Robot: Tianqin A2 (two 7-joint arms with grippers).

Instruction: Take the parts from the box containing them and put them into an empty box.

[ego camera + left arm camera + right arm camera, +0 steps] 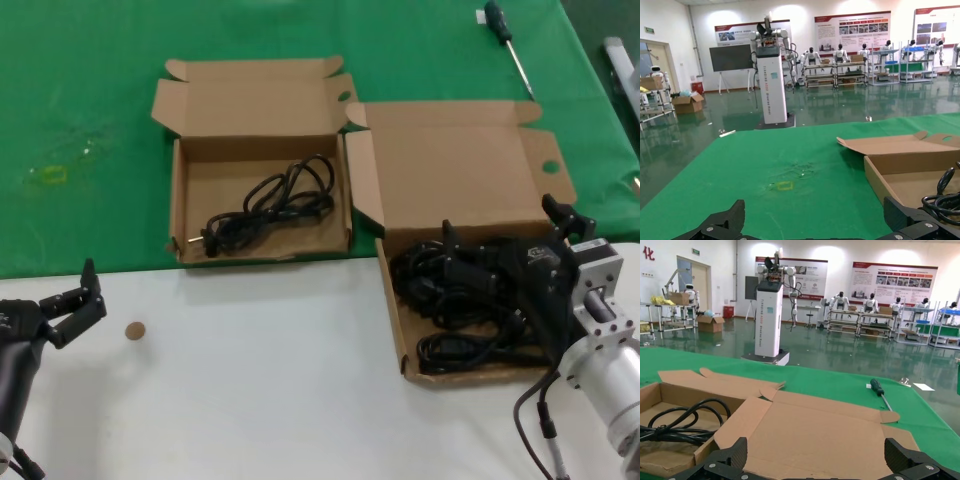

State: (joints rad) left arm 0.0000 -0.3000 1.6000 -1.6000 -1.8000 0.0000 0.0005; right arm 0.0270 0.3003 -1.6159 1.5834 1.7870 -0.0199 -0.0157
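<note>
The shallow box containing the parts (pixel 392 310) lies at the right, its big lid (pixel 460 165) folded back, and a tangle of black power cords (pixel 450 290) fills it. My right gripper (pixel 505 228) hovers open just above that pile with nothing between its fingers. In the right wrist view it (pixel 815 462) faces the lid (pixel 815 432). The similar box (pixel 178 200) at the left holds one coiled cord (pixel 270 205), which shows in both wrist views (pixel 940 200) (pixel 680 427). My left gripper (pixel 85 293) waits open near the table's front left (pixel 815 227).
A screwdriver (pixel 505 40) lies on the green cloth (pixel 80 120) behind the boxes. On the white table (pixel 250 400) near my left gripper sits a small brown disc (pixel 134 331). There is a yellowish mark (pixel 48 175) on the cloth at far left.
</note>
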